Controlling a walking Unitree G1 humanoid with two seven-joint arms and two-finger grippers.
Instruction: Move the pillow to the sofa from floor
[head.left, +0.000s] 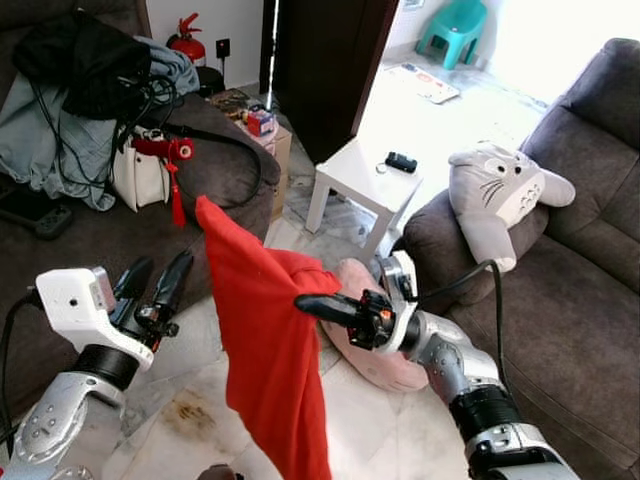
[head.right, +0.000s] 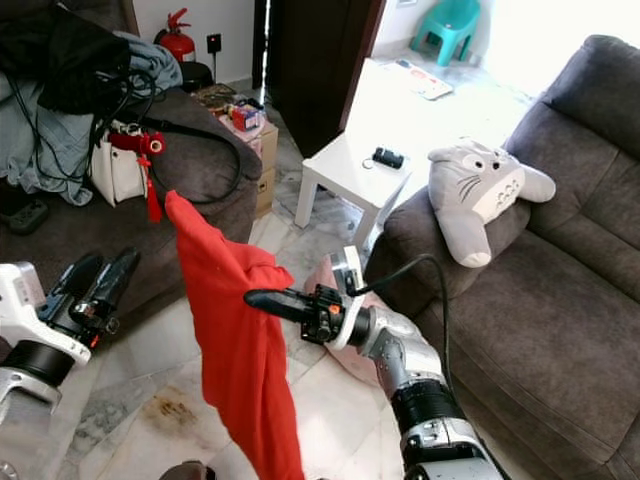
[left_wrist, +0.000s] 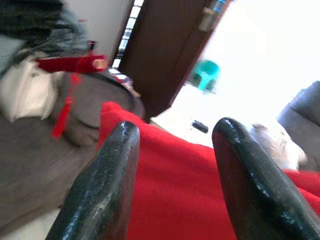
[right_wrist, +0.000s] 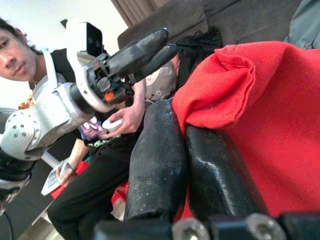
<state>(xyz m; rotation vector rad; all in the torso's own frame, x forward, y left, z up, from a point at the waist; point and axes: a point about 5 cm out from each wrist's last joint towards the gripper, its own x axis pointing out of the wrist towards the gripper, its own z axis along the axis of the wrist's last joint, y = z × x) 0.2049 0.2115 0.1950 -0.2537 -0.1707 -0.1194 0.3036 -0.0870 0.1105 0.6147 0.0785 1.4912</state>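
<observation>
Cloth (head.left: 268, 340), red and limp, pinched in the right gripper (head.left: 305, 302) and hanging above the pale floor (head.left: 370, 430).

Cloth drapes from the right gripper's two black fingers, which are pressed together on a bunched fold near its top, one corner standing up and the rest trailing down toward the tiles. Left gripper (head.left: 155, 283) hovers just beside the cloth on the robot's left, its fingers a little apart with nothing between them. Behind the cloth a pink pillow (head.left: 375, 355) lies on the floor against the grey sofa (head.left: 560, 300), where a grey plush toy (head.left: 495, 195) rests on the arm. Farther from the cloth stand a white side table (head.left: 365, 180) and, to the left, a second sofa (head.left: 90, 240) piled with clothes and a white handbag (head.left: 138, 175). In the right wrist view, a seated person (right_wrist: 95, 175) holds a controller.
</observation>
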